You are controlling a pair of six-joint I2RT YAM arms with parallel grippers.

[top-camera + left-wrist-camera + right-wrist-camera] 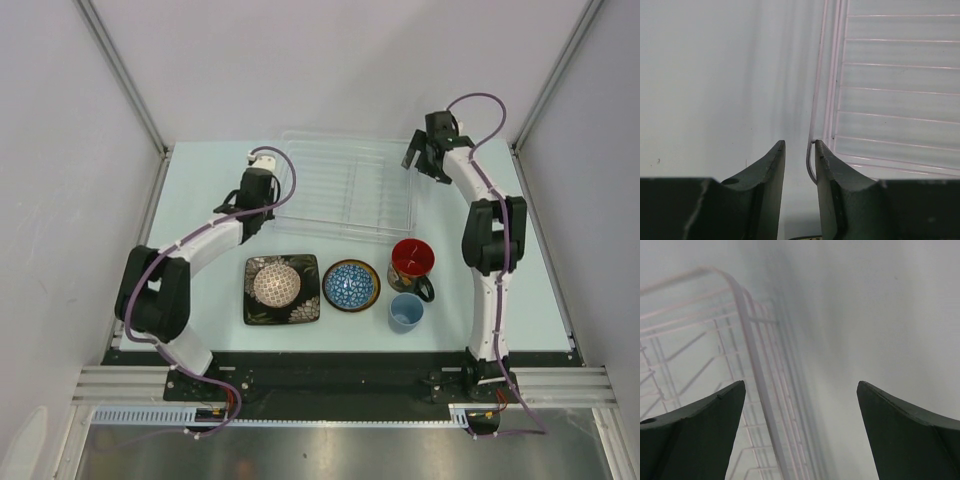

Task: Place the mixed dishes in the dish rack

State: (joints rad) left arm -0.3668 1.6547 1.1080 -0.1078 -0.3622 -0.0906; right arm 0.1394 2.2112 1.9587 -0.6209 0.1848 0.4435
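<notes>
The white rectangular wire dish rack (345,185) looks smooth and glossy; the pale blue table top (200,180) is matt; the red-inside dark mug (412,262) is shiny, glazed.

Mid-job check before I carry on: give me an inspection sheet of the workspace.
Surface: pale blue table, no spills seen.
Job's things: dish rack holds no dishes. In front of it, the beige bowl sits on the black square plate, with the blue bowl, red-inside mug and light-blue cup to the right.
Clutter: nothing seen.
Grippers: left gripper jaws narrow about the rack's corner rim, grip unconfirmed. Right gripper jaws wide open at the rack's right rim.
Cables: purple cable along each arm. The left loop overlaps the rack's left edge in the top view.
Surroundings: white walls, metal frame.
</notes>
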